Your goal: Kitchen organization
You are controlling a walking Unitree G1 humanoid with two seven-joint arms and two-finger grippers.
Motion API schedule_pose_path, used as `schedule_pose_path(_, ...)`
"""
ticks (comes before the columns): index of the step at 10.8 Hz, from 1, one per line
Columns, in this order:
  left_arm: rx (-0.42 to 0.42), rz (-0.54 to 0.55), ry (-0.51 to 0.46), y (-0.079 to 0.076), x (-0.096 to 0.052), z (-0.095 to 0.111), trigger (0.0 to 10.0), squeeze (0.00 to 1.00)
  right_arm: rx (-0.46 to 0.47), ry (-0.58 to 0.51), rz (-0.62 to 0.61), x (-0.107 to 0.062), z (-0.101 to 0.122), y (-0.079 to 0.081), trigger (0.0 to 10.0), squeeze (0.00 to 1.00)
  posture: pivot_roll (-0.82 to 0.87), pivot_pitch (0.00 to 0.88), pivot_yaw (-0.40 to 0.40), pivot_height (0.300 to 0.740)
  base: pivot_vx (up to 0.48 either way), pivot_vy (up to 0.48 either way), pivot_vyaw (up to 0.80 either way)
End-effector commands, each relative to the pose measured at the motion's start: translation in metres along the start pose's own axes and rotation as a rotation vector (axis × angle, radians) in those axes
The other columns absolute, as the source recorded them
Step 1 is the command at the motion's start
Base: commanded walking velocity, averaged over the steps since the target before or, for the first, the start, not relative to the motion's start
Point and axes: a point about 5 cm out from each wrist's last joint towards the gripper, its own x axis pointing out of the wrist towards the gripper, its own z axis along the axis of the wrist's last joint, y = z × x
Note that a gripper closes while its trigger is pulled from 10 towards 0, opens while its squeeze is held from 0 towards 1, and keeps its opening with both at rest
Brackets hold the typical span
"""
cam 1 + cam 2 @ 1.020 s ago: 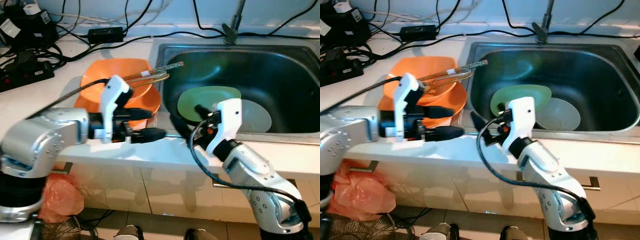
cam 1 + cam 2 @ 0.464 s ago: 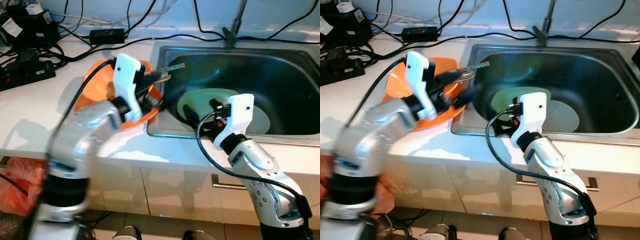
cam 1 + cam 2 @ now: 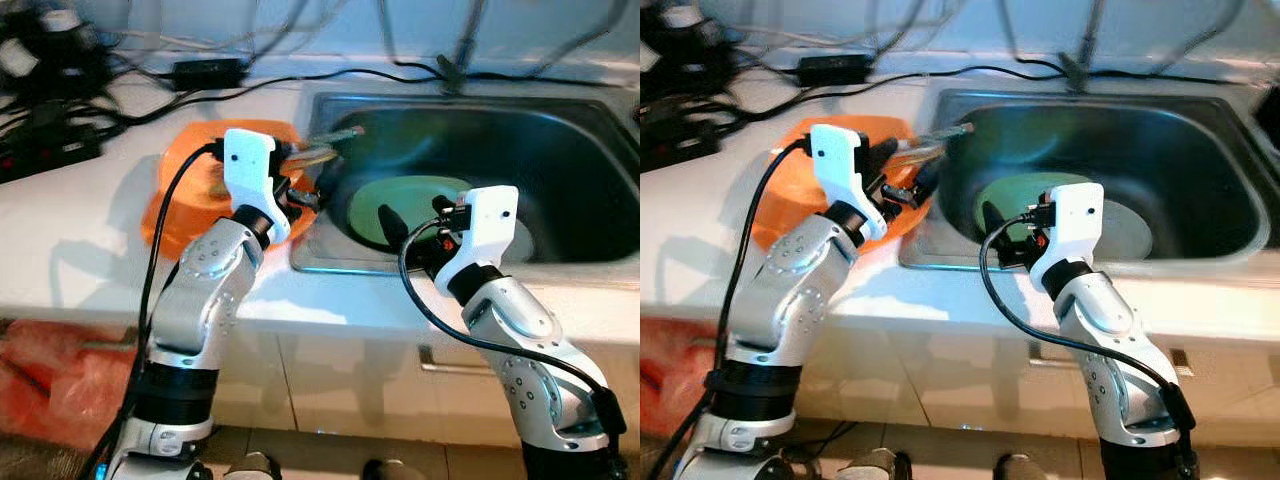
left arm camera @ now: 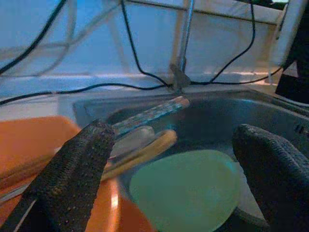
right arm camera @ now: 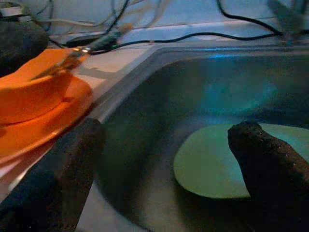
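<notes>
Orange plate (image 3: 170,205) and orange bowl (image 3: 190,165) stacked at right edge of white surface (image 3: 70,220), touching rim of steel sink (image 3: 560,150). Utensils (image 3: 325,145) laid across bowl, tips overhanging sink. Green plate (image 3: 415,205) tilted in sink, partly on pale dish, near left wall. Left pincer (image 3: 300,185) raised over bowl's right side, fingers apart, nothing held. Right pincer (image 3: 415,215) over sink's front edge, just above green plate, fingers apart.

Right eye view: same layout; cables (image 3: 970,72) along surface's rear edge, behind sink.

Left wrist view: spread fingers (image 4: 72,169) framing utensils and green plate beyond.

Right wrist view: spread fingers (image 5: 263,154) framing green plate's near rim; steel wall close alongside.

Handling estimate: green plate likely light, stiff, slick, possibly wet; grip at rim, lifting clear of pale dish first. Utensils thin, loose, prone to roll; grip mid-shaft. Open room above sink centre; tight at left wall and bowl stack.
</notes>
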Motion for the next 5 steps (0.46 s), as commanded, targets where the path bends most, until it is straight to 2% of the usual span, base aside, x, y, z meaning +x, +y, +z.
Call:
schedule_pose_path(1, 0.015, 0.025, -0.011, -0.0006, -0.0001, -0.0022, 10.0, 0.0, -0.002, -0.004, -0.002, -0.0007, 0.0012, 0.0001, 10.0, 0.0, -0.02, 0.084, 0.035, 0.74, 0.0, 0.0, -0.54)
schedule_pose_path(3, 0.01, 0.085, -0.058, -0.0032, 0.0018, -0.0028, 10.0, 0.0, -0.001, -0.006, -0.004, -0.0017, 0.0012, 0.0, 10.0, 0.0, -0.03, 0.088, 0.036, 0.74, 0.0, 0.0, 0.0)
schedule_pose_path(5, -0.014, 0.091, -0.069, -0.0083, 0.0047, -0.0046, 10.0, 0.0, -0.001, -0.006, -0.001, -0.0023, 0.001, 0.0014, 10.0, 0.0, -0.03, 0.089, 0.036, 0.74, 0.0, 0.0, 0.0)
